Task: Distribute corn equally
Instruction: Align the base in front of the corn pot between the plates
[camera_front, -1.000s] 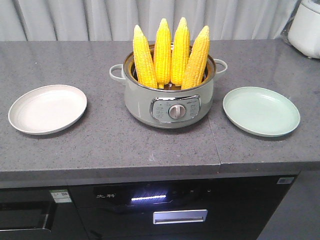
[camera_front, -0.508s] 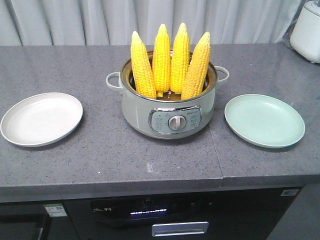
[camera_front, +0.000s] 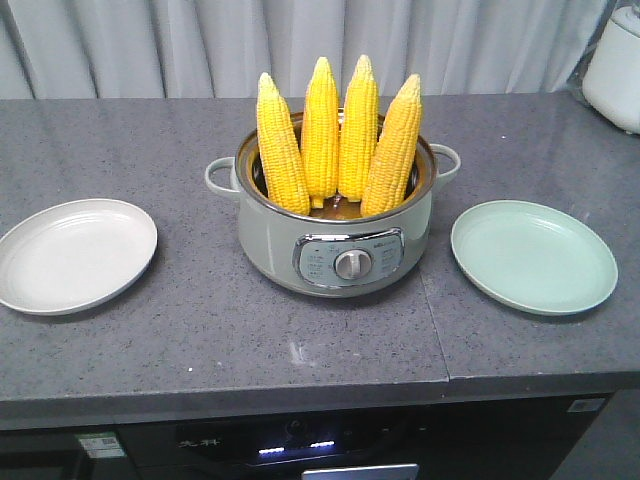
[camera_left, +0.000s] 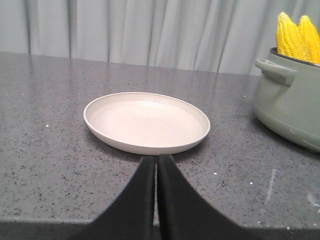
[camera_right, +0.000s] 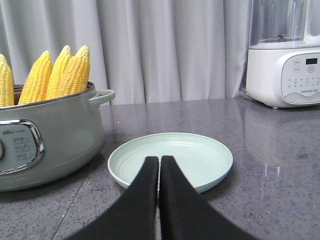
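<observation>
Several yellow corn cobs (camera_front: 335, 135) stand upright, tips up, in a pale green electric pot (camera_front: 336, 240) at the middle of the grey counter. A cream plate (camera_front: 75, 255) lies left of the pot and a mint plate (camera_front: 533, 256) lies right of it; both hold nothing. My left gripper (camera_left: 156, 159) is shut and empty, just short of the counter's front edge, facing the cream plate (camera_left: 146, 121). Shut and empty too, my right gripper (camera_right: 159, 160) points at the near rim of the mint plate (camera_right: 195, 155). The corn (camera_right: 55, 74) and pot (camera_right: 45, 145) stand at its left.
Grey curtains hang behind the counter. A white appliance (camera_right: 285, 55) stands at the far right of the counter (camera_front: 200, 340). The counter's front edge runs across the bottom, with a dark appliance front below it.
The front view has shifted forward and down: pot and plates sit lower and larger in the frame. The corn, pot and plates have not moved on the counter.
</observation>
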